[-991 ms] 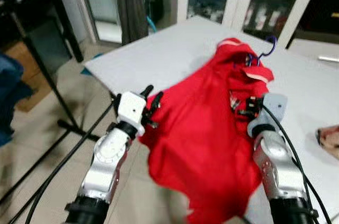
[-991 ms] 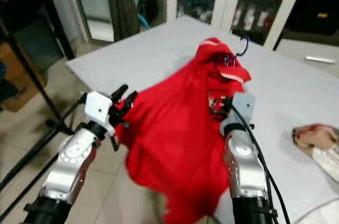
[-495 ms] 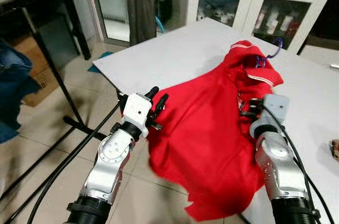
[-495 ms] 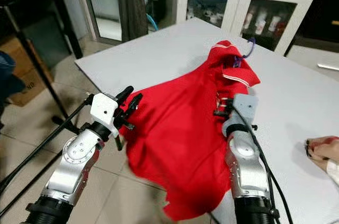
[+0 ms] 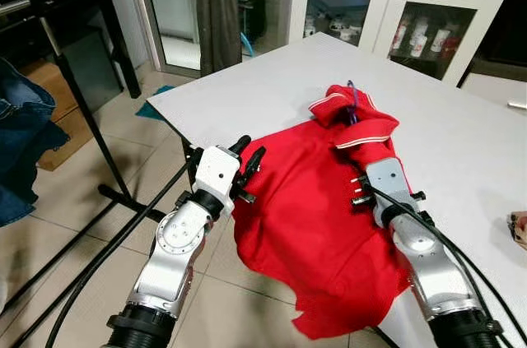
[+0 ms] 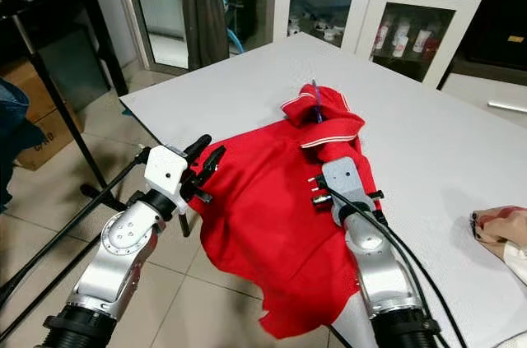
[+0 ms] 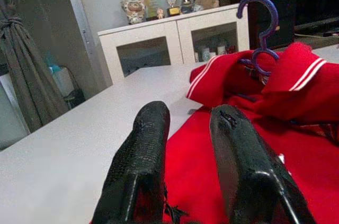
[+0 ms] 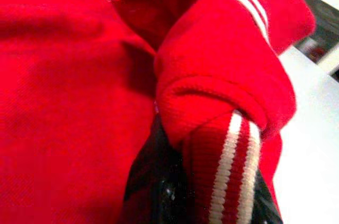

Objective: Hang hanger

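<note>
A red shirt point(image 5: 313, 200) with white-striped trim lies on the white table point(image 5: 263, 76) and hangs over its near edge. A purple hanger hook point(image 5: 352, 97) sticks up out of the bunched collar. My left gripper point(image 5: 249, 149) is at the shirt's left edge beside the table corner. Its fingers point(image 7: 143, 144) stand apart, open, with the shirt's hem low between them. My right gripper point(image 5: 360, 190) rests on the shirt just below the collar. It is shut on a striped fold of the shirt point(image 8: 222, 144).
A white cabinet with glass doors point(image 5: 395, 2) stands behind the table. A black stand point(image 5: 82, 109) with jeans point(image 5: 25, 134) is at the left, over tiled floor. Black cables point(image 5: 107, 241) run by my left arm. A crumpled beige and brown cloth lies on the table's right.
The shirt, held up off the table before, has come down and lies flatter. My right gripper has moved forward and left with its fold. The hanger hook sits lower.
</note>
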You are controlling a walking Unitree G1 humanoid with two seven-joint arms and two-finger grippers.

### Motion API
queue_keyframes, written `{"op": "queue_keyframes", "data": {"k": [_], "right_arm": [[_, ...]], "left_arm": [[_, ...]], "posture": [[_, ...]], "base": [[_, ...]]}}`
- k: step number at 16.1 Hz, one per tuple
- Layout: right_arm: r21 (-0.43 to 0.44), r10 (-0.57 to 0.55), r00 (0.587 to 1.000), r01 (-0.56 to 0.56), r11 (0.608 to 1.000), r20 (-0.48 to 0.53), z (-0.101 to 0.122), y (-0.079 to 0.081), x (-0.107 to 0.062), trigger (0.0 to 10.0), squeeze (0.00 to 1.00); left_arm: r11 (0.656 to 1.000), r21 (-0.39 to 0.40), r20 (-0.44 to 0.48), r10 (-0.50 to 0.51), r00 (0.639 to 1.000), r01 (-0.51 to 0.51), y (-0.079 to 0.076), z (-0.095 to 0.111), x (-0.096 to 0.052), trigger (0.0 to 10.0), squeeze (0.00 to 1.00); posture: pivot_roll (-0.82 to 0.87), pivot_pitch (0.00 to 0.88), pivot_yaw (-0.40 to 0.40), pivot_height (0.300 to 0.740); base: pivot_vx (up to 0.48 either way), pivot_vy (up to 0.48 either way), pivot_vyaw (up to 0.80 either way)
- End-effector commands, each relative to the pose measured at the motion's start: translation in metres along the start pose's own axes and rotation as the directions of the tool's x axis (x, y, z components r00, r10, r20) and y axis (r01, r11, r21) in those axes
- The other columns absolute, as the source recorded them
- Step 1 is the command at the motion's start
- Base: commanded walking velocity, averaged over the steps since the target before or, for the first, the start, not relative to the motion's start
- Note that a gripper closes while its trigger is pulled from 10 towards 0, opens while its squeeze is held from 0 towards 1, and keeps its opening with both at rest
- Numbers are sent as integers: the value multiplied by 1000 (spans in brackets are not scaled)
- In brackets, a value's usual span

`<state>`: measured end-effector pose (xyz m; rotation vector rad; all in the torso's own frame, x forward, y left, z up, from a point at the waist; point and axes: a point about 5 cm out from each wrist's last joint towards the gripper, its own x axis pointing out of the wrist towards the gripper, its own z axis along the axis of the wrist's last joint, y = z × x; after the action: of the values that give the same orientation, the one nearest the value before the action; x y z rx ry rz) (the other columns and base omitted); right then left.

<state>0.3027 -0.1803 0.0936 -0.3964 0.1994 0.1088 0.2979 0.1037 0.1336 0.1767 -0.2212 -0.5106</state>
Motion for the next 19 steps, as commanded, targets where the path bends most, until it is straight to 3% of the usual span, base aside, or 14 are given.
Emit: {"op": "queue_keyframes", "data": {"k": [1, 3, 5, 6, 8, 9, 11, 17, 19], "right_arm": [[-16, 50, 998, -50, 999, 39, 5, 2, 1, 10000, 0], [-191, 159, 965, -120, 974, 206, 24, -1, -9, 10000, 0], [-405, 237, 934, -114, 907, 269, 30, -1, -16, 10000, 0], [-447, 256, 920, -102, 889, 298, 33, 0, -17, 10000, 0], [-475, 269, 906, -89, 876, 326, 36, 0, -19, 10000, 0], [-525, 282, 895, -64, 849, 346, 38, 1, -20, 10000, 0], [-557, 277, 898, -43, 829, 342, 35, 0, -19, 10000, 0], [-598, 180, 944, 22, 801, 276, 24, -7, -7, 10000, 0], [-637, 173, 949, 38, 770, 265, 23, -8, -7, 10000, 0]], "left_arm": [[1000, 10, -10, -8, 1000, 8, -2, -1, 0, 10000, 0], [1000, 11, -12, -2, 1000, 2, -1, -1, -1, 10000, 0], [1000, 7, -4, 1, 1000, -1, 0, -1, -1, 10000, 0], [1000, -1, 11, -2, 1000, 2, -1, 1, 0, 10000, 0], [1000, -8, 37, -10, 999, 11, -1, 4, 1, 10000, 0], [999, 24, 78, -33, 996, 31, -1, 10, 1, 10000, 0], [992, 112, 76, -60, 995, 52, 1, 10, 1, 10000, 0], [984, 175, 86, -52, 995, 36, 5, 12, 5, 10000, 0], [968, 243, 121, -94, 988, 62, 2, 16, 5, 10000, 0]], "posture": [[41, 46, 11, 740], [40, 46, 10, 740], [37, 45, 10, 740], [37, 45, 10, 740], [37, 45, 10, 740], [37, 45, 8, 740], [40, 45, 6, 740], [43, 43, 3, 740], [44, 43, 1, 740]], "base": [[0, 0, 0], [0, 0, 0], [0, 0, 0], [0, 0, 0], [0, 0, 0], [0, 0, 0], [0, 0, 0], [0, 0, 0], [0, 0, 0]]}}
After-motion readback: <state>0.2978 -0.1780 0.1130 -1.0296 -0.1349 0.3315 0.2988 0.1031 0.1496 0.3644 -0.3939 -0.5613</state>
